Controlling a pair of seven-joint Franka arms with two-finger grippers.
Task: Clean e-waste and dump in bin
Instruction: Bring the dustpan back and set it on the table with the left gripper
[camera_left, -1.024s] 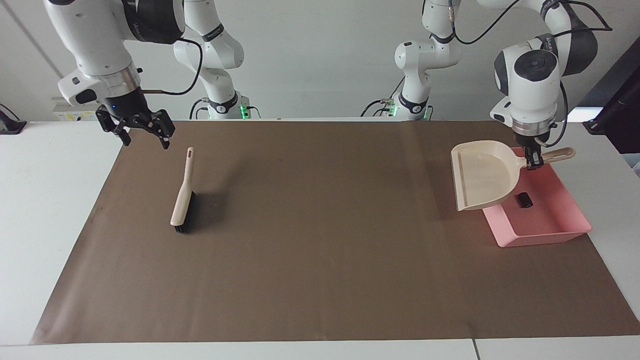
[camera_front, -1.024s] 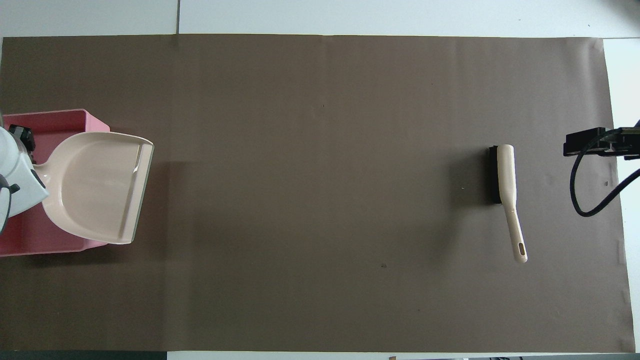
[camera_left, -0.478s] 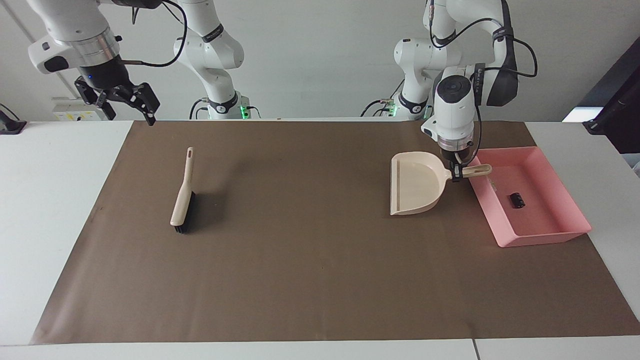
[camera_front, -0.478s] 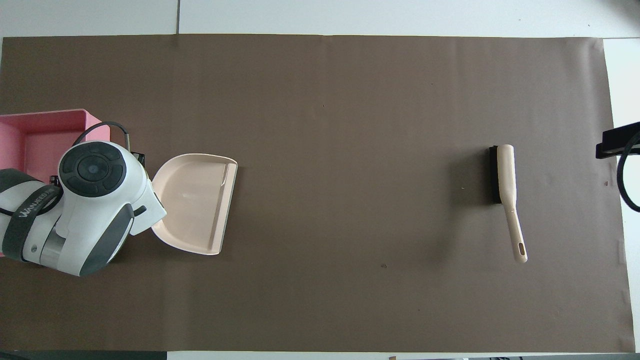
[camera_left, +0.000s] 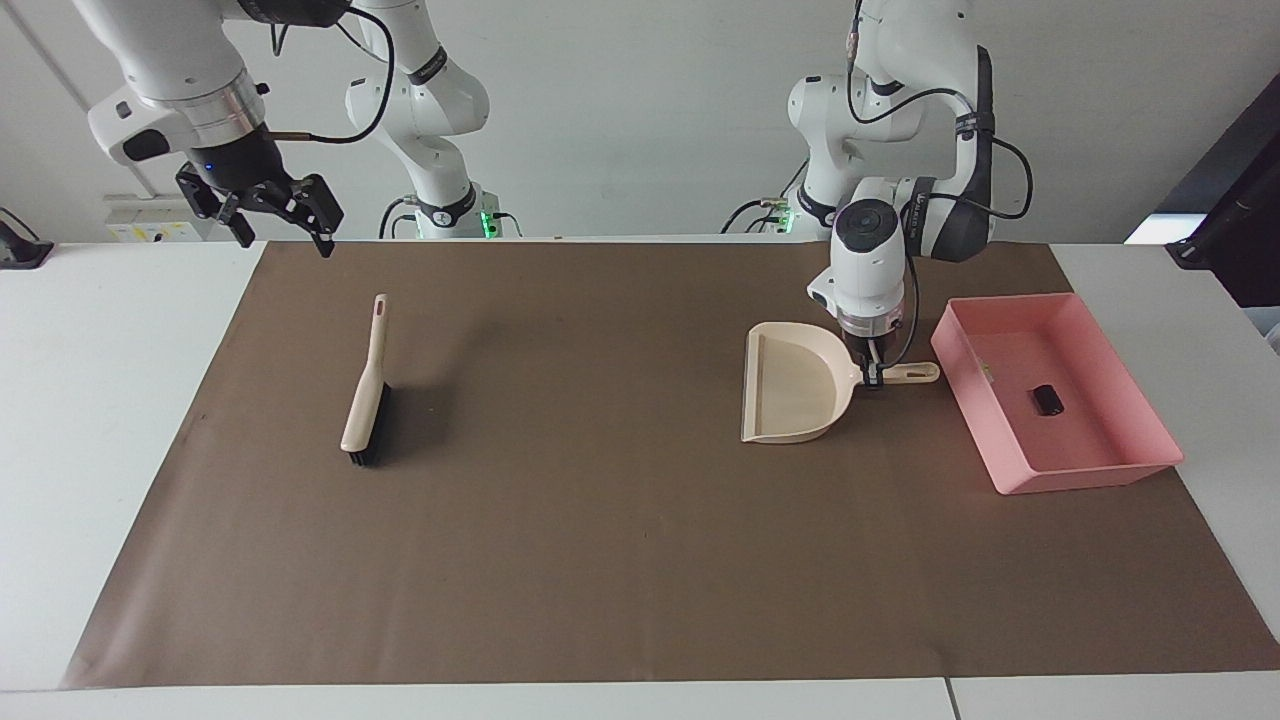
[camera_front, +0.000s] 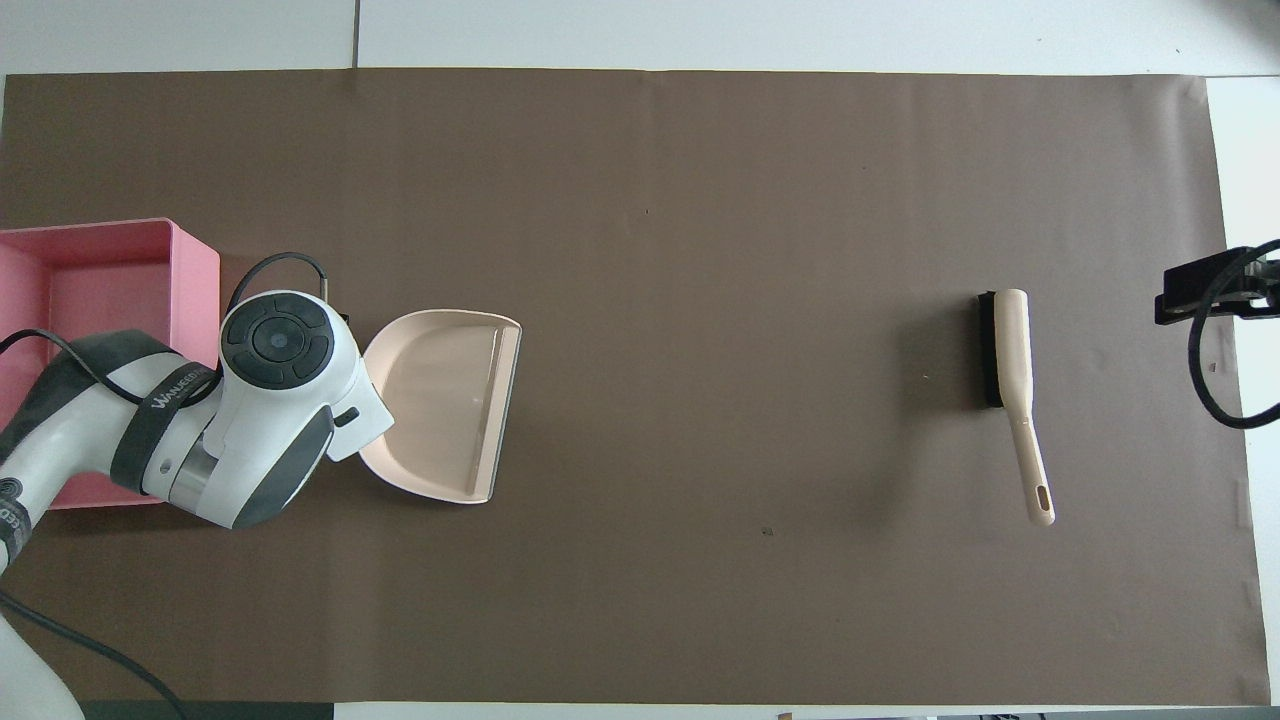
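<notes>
The pink bin (camera_left: 1085, 474) stands on the brown mat at the left arm's end; it also shows in the overhead view (camera_front: 196, 283). A small black block (camera_left: 1047, 398) of e-waste lies in it, with a tiny pale speck (camera_left: 988, 374). My left gripper (camera_left: 872, 374) is shut on the handle of the beige dustpan (camera_left: 795, 395), which sits level, low at the mat beside the bin, toward the table's middle (camera_front: 440, 400). My right gripper (camera_left: 283, 238) is open and empty, raised over the mat's edge at the right arm's end (camera_front: 1198, 292).
A beige hand brush with black bristles (camera_left: 364, 390) lies on the mat toward the right arm's end, its handle pointing at the robots (camera_front: 1012, 372). The brown mat (camera_left: 600, 520) covers most of the white table.
My left gripper has carried the dustpan from above the bin down to the mat beside it, toward the table's middle. My right gripper rose and drifted slightly, staying open.
</notes>
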